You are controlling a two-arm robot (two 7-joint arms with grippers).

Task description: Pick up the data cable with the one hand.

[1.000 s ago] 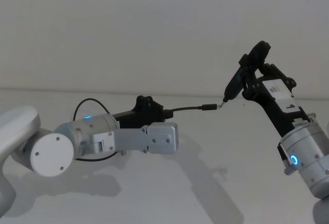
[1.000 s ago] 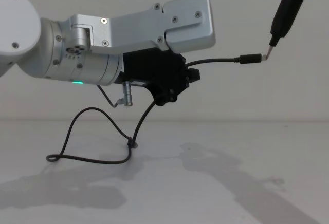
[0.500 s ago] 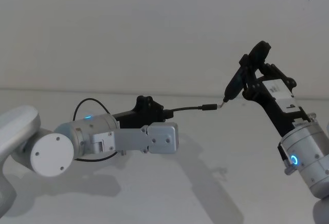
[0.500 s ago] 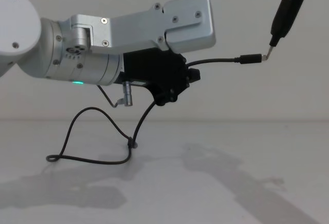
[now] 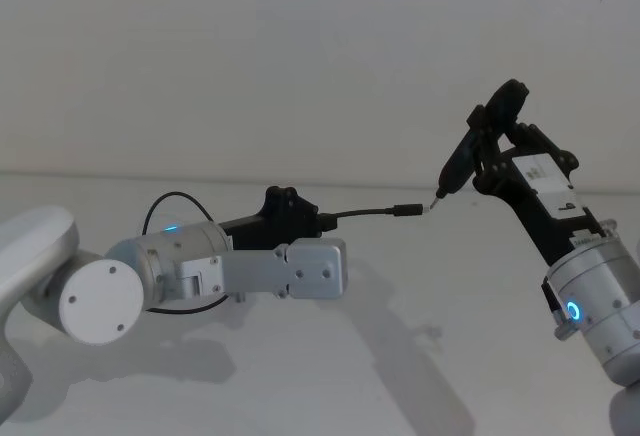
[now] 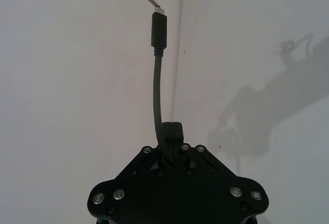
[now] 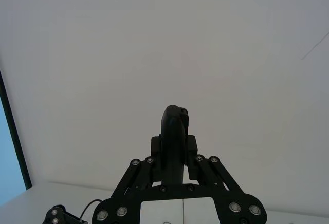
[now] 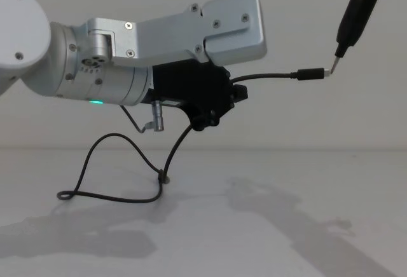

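At frame centre we see the left gripper (image 8: 216, 102), jaws pinched tight on the data cable (image 8: 270, 75), whose slack trails lower left. At upper right, the right gripper (image 5: 492, 138) clamps a dark probe (image 8: 351, 18), its tip meeting the plug.

The left arm (image 8: 95, 74) is a fat silver cylinder with a round white end cap, a small green light on its underside and a boxy silver bracket fixed with small dark screws. Its left hand (image 6: 174, 147) is black plastic, the linkage studded with silver screw heads. The right arm (image 5: 600, 316) is silver too, with a glowing blue ring, and bears a black frame with a white label. The right hand (image 7: 175, 131) is black, its linkage dotted with silver screws, tapering to a slim dark tip
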